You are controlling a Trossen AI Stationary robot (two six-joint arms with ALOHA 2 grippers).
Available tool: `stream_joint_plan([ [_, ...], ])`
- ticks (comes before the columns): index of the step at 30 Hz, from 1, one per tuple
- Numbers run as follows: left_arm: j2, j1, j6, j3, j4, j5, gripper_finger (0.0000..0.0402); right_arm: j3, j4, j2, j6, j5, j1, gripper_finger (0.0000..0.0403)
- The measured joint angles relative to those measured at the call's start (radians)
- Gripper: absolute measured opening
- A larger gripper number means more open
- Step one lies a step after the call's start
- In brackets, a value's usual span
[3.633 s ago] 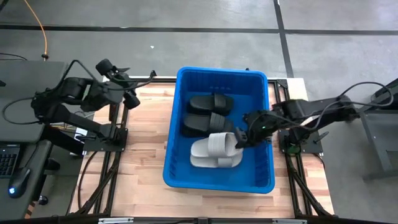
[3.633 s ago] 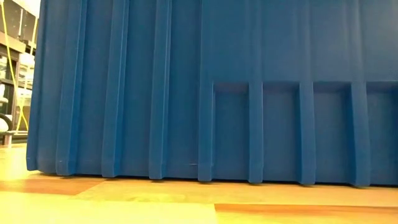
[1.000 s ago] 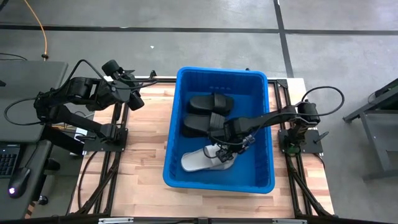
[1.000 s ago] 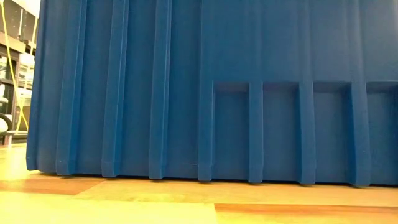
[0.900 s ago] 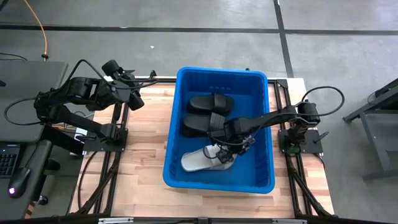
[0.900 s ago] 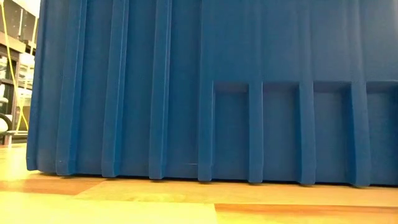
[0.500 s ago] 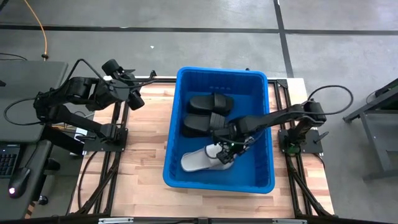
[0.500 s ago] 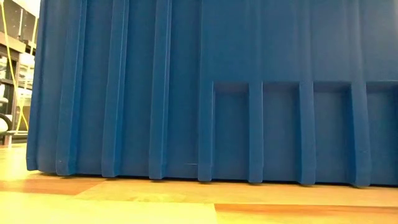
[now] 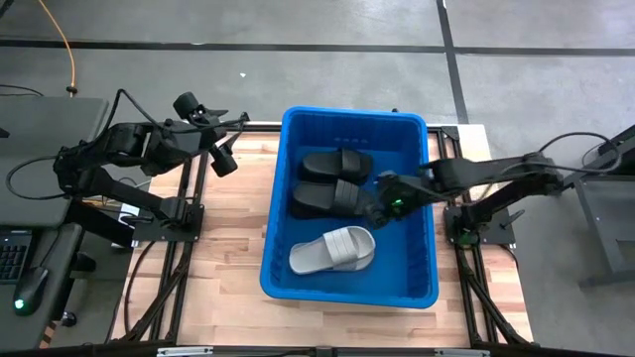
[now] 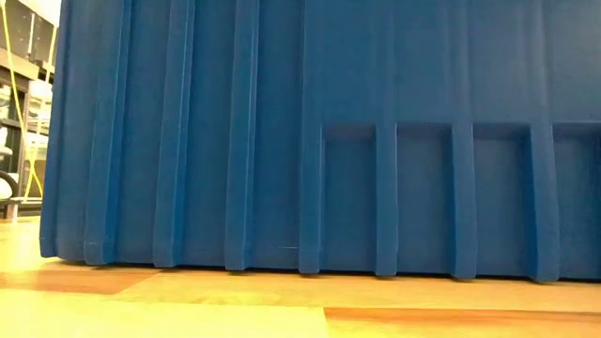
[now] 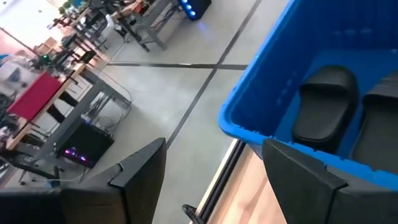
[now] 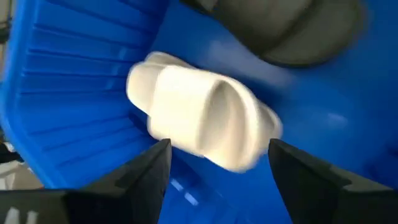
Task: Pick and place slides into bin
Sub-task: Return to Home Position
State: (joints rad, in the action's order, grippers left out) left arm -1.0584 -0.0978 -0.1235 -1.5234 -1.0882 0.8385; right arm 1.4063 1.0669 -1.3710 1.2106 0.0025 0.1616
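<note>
Two pale slides lie one on top of the other on the floor of the blue bin [image 9: 349,116], close to one end wall. Two black slides [image 9: 337,163] sit side by side in the bin's other half. The right gripper [image 9: 376,211] hangs over the inside of the bin, between the black pair and the bin's right wall. Its fingers are spread wide and hold nothing, and its wrist camera looks down on the pale slides. The left gripper [image 9: 223,155] waits outside the bin, off its left wall near the corner by the black slides, fingers likewise apart and empty. The bin stands on the wooden table [image 9: 228,248], and its ribbed wall fills the low view.
</note>
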Motion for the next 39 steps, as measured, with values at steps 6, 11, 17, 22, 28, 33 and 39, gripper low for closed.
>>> stream_joint_plan([
  [6, 0.012, 0.000, 0.122, 0.001, -0.009, -0.064, 0.0255, 0.000, -0.020, 0.141, 0.090, 0.045, 0.025, 0.0256],
  [11, 0.021, 0.000, 0.105, 0.021, 0.134, -0.230, 0.0255, 0.000, -0.326, 0.220, -0.160, 0.280, 0.086, 0.0256],
  [17, 0.039, 0.001, 0.041, 0.228, 0.485, -0.496, 0.0255, -0.152, -0.729, 0.275, -0.397, 0.300, 0.092, 0.0256],
  [22, 0.135, 0.000, 0.055, 0.413, 0.663, -0.520, 0.0255, -0.495, -1.308, 0.402, -0.538, 0.210, 0.082, 0.0256],
  [28, 0.329, 0.001, 0.067, 0.631, 0.841, -0.576, 0.0255, -0.759, -1.571, 0.615, -0.610, 0.156, 0.109, 0.0256],
  [33, 0.463, 0.000, 0.100, 0.711, 0.812, -0.536, 0.0255, -0.801, -1.423, 0.770, -0.667, 0.203, 0.147, 0.0256],
  [39, 0.622, 0.000, 0.105, 0.825, 0.807, -0.456, 0.0255, -0.821, -1.213, 0.954, -0.744, 0.242, 0.172, 0.0256],
])
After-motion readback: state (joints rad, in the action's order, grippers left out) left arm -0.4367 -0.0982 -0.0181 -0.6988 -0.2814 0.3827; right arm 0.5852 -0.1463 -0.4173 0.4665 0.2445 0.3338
